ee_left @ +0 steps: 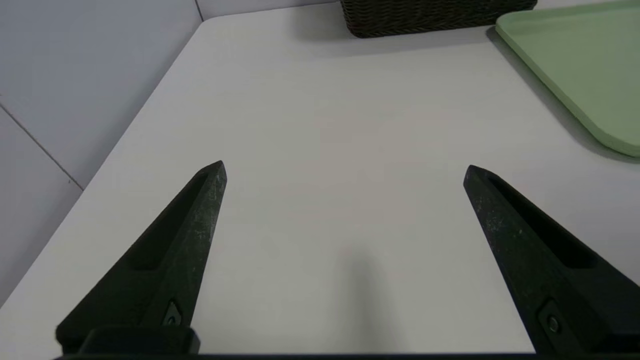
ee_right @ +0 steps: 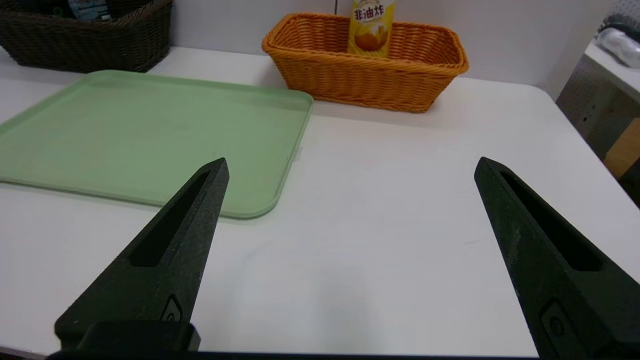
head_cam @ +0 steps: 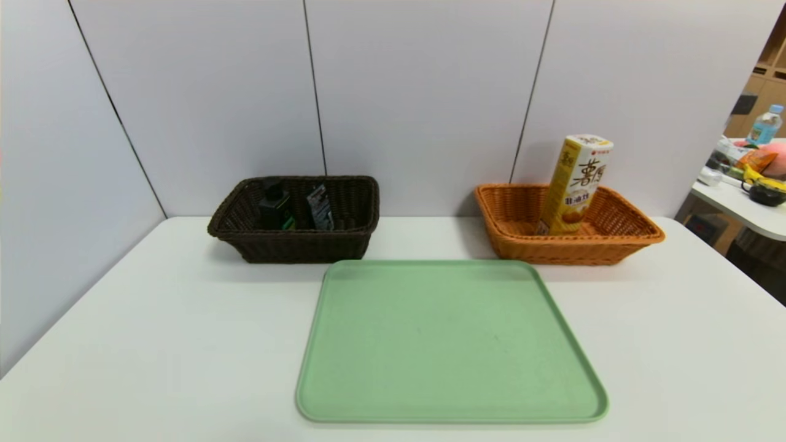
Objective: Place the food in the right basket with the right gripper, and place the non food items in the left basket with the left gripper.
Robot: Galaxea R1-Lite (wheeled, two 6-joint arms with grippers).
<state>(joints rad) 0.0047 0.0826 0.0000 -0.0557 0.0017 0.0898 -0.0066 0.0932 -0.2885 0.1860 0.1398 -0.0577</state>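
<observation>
- Left gripper (ee_left: 345, 163): spread wide, nothing between its fingers, over the desk's left part, outside the tray's left edge. A needless descent here would only press the tips on bare desk.
- Dark basket (head_cam: 301, 247), beyond the tray's far left corner: holds a black bottle (head_cam: 274, 210) and, to its right, a leaning packet (head_cam: 320, 207). A knock on the basket's rim could make the packet slide down.
- Green tray (head_cam: 451, 341), mid-desk: bears no item, so sorting appears complete; a further reach could merely push the tray askew.
- Orange basket (head_cam: 571, 250), near the desk's far right corner: contains the yellow snack box (head_cam: 577, 184), tilted and rising well above the rim. Being tall, it could topple if an arm brushed its top.
- Right gripper (ee_right: 352, 160): spread wide, empty, above the desk beyond the tray's right edge; a careless forward swing could strike the orange basket.
</observation>
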